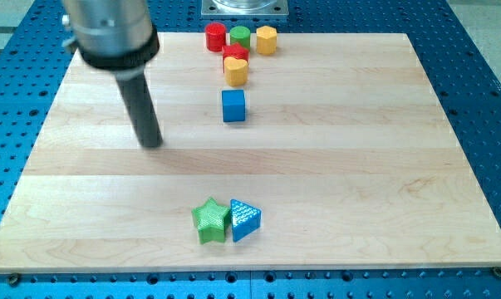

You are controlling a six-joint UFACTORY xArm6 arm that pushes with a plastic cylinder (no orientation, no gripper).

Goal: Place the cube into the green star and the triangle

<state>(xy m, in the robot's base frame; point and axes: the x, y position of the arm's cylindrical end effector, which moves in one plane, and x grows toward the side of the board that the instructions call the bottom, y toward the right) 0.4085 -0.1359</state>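
A blue cube sits on the wooden board, upper middle. A green star and a blue triangle lie touching side by side near the view's bottom middle. My tip is the end of the dark rod, left of the blue cube and apart from it by a clear gap. The tip is well above the star and triangle in the view and touches no block.
A cluster at the view's top middle: red cylinder, green cylinder, yellow hexagonal block, a red block and a yellow block just above the cube. The board lies on a blue perforated table.
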